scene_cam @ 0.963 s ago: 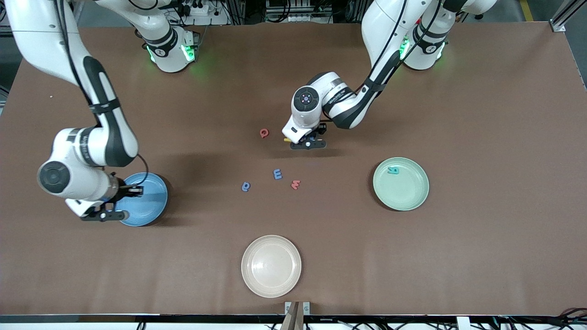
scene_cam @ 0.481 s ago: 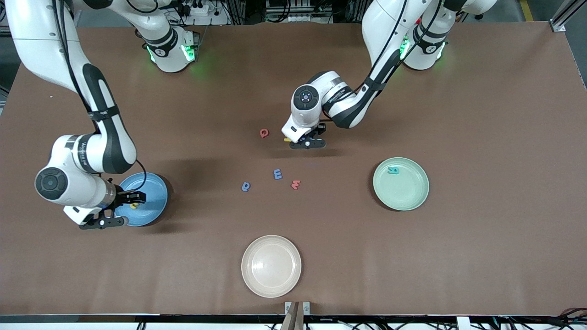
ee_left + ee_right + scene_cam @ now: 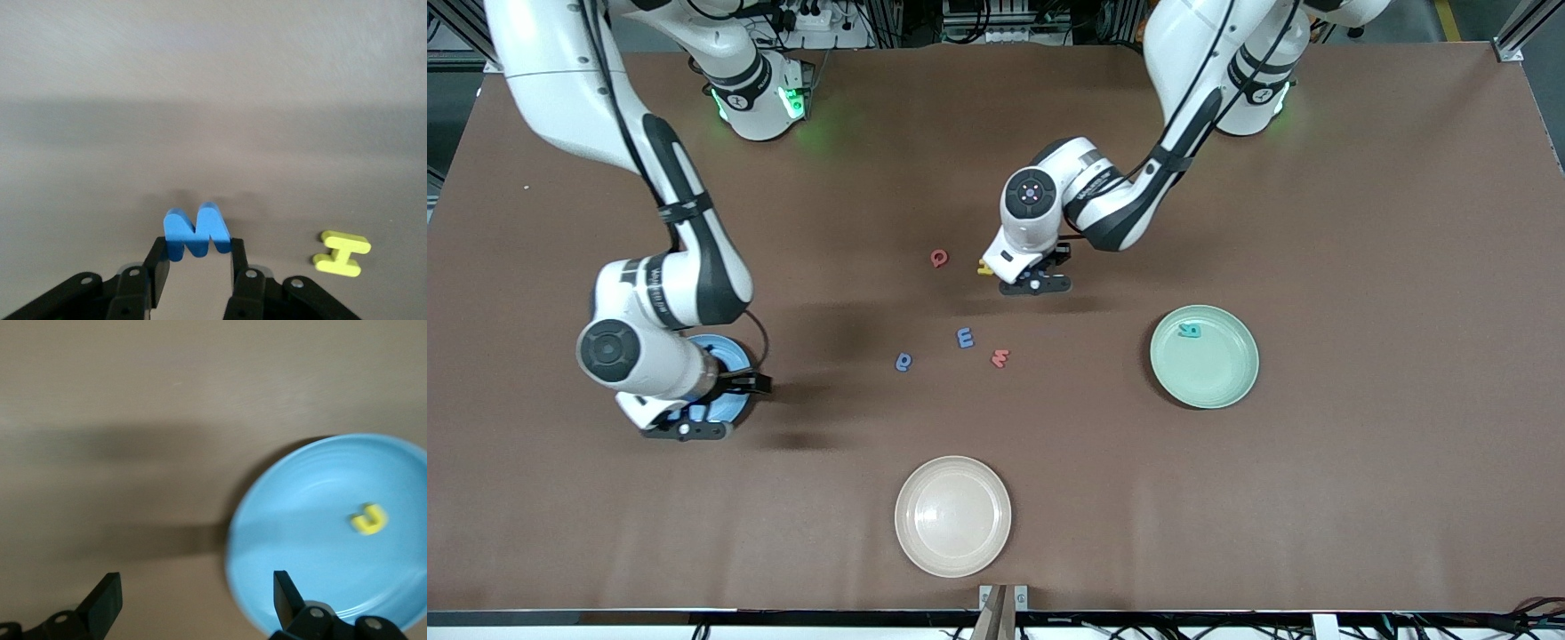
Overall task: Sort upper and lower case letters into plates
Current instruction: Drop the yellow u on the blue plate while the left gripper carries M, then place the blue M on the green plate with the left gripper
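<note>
Right now you have a blue letter M (image 3: 196,232) clamped between the left gripper's (image 3: 1035,283) fingers, up over the table's middle, with a yellow H (image 3: 341,253) lying just beside it and a red letter (image 3: 939,258) near that. Lower in the front frame, two blue letters (image 3: 965,337) (image 3: 903,361) and a red one (image 3: 1000,358) lie loose. A teal letter (image 3: 1190,331) sits in the mint green plate (image 3: 1218,373). Your right gripper (image 3: 193,600), fingers apart and empty, hangs at the sky blue plate's (image 3: 307,540) edge; a small yellow letter (image 3: 370,519) lies inside it. The cream-white plate (image 3: 952,516) sits at lower centre.
</note>
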